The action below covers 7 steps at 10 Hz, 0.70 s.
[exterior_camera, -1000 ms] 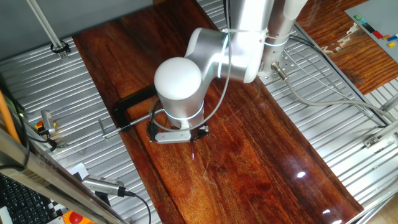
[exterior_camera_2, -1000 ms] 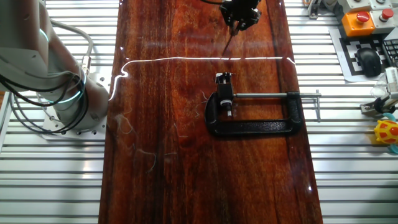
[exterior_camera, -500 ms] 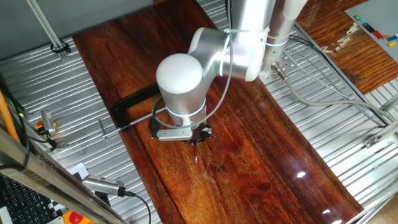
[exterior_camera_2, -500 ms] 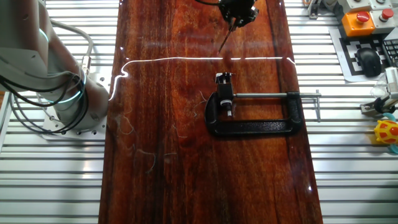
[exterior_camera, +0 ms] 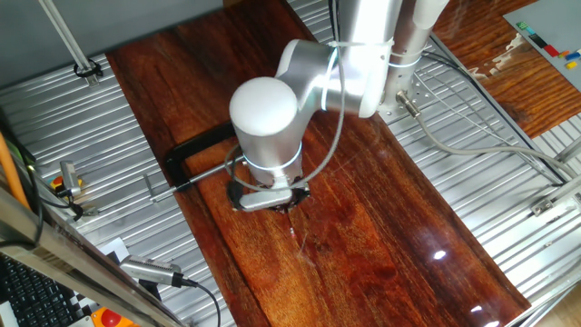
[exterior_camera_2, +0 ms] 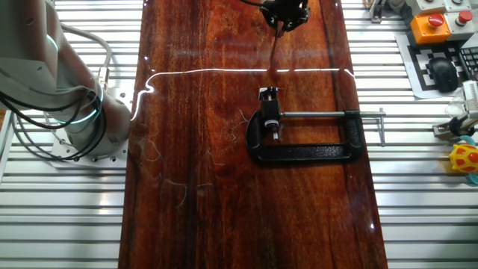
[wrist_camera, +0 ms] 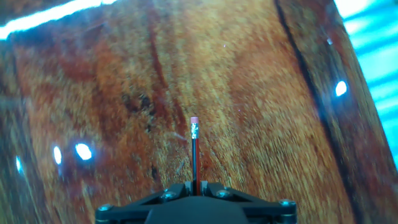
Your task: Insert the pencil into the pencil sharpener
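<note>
Over on the left of the other fixed view sits the arm's silver-grey base, and the glossy reddish-brown wooden desk runs down the middle. At the top edge the black two-finger pincer hangs above the wood, clamped on the thin dark reddish pencil, which trails down from it towards the desk. The hand view confirms the grip: the pencil sticks straight out from between the closed fingers, its pale pink end leading and free of the surface. Just below, near the centre, the tiny white boxy pencil sharpener is pinched in the black C-shaped clamp, whose grey metal screw rod stretches off to the right. Pencil and sharpener are near but apart, so the lining-up looks to be still ahead. The risk here is that the sharpener's opening is tiny, and any tilt or sideways error could jam the pencil against the block, slip it in the grip, or snap it.
</note>
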Available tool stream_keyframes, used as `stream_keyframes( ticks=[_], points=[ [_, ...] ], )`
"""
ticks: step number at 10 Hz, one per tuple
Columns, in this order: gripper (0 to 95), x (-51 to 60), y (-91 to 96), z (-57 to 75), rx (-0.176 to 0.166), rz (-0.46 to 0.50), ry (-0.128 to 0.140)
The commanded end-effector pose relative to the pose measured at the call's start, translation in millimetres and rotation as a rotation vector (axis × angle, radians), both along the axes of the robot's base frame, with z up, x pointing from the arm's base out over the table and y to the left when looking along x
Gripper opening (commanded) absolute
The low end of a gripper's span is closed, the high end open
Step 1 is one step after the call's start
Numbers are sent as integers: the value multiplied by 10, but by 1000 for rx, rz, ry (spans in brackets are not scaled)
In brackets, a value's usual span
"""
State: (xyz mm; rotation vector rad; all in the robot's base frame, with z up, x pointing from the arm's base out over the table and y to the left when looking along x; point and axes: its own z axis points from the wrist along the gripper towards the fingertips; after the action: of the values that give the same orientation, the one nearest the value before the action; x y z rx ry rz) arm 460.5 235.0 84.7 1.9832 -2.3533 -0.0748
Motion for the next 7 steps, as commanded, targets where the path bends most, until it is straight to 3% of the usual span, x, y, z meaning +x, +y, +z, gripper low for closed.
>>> stream_keyframes(
  ticks=[1,3,7],
  points=[
    [0,0,-1,-4,-49,-112,-39],
    [0,0,-1,-4,-51,-154,-53],
    [0,-31,-13,-18,-48,-94,-52]
  ],
)
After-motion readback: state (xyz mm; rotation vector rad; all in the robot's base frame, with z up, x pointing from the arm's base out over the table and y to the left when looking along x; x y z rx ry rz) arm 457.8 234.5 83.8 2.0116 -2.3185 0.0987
